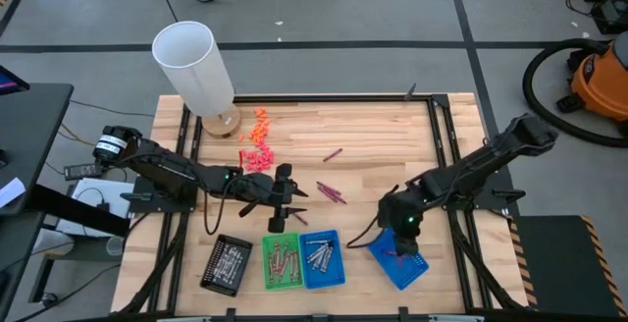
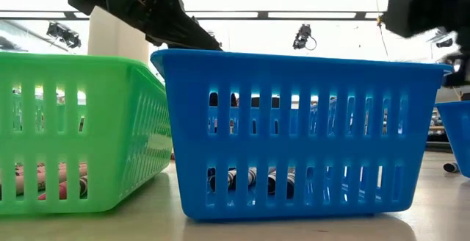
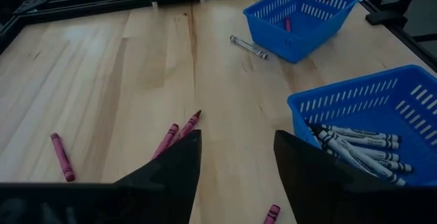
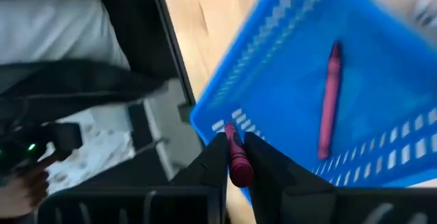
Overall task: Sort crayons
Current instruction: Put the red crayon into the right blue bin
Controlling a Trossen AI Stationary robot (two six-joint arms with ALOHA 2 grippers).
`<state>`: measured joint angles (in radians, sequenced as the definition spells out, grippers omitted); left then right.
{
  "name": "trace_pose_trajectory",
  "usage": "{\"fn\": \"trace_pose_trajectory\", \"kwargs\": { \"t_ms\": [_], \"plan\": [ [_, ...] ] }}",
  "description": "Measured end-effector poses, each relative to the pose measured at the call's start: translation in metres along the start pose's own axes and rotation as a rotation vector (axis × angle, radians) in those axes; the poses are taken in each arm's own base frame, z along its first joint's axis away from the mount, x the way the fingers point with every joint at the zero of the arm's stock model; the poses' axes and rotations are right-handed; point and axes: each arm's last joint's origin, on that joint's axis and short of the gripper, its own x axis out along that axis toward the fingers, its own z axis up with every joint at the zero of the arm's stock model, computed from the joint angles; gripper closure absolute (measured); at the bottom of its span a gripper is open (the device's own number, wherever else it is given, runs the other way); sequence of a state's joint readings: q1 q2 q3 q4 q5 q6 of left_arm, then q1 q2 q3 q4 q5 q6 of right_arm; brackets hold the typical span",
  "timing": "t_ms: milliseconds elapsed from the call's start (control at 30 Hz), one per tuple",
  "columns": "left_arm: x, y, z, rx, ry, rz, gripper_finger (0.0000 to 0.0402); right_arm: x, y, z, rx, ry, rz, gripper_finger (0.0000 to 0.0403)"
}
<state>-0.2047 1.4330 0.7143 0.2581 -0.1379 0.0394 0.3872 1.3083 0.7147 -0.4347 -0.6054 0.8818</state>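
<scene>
A magenta crayon [image 4: 237,157], long axis running along the fingers w/ tip pointing out, sits pinched in the right end effector [image 4: 235,162] over the angled blue tray [image 4: 287,67]; one pink crayon [image 4: 329,101] already lies inside. Left end effector [image 3: 235,162] hangs open, empty, above loose pink crayons [image 3: 179,130] on the surface [image 3: 102,80]. Judged partway done: green tray [image 1: 280,261] and middle blue tray [image 1: 322,259] stocked, strays left.

Both arms are showing dark, near-black jointed links. The left arm [image 1: 167,168], at the frame's left, is wearing a white label band near its base. The right arm [image 1: 471,170] is glowing with a small green light near its wrist, a black cable trailing beside it.
</scene>
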Motion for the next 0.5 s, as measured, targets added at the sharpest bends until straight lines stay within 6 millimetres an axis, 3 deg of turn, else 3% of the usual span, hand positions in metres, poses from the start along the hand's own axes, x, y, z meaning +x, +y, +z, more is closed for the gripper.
{"fn": "trace_pose_trajectory", "kwargs": {
  "t_ms": [267, 500],
  "plan": [
    [0.000, 0.000, 0.000, 0.000, 0.000, 0.000, 0.0208, 0.032, -0.018, 0.008, 0.141, 0.209, -0.003, 0.0355],
    [0.000, 0.000, 0.000, 0.000, 0.001, 0.000, 0.0208, 0.036, -0.016, 0.015, 0.124, 0.227, 0.020, 0.0315]
  ]
}}
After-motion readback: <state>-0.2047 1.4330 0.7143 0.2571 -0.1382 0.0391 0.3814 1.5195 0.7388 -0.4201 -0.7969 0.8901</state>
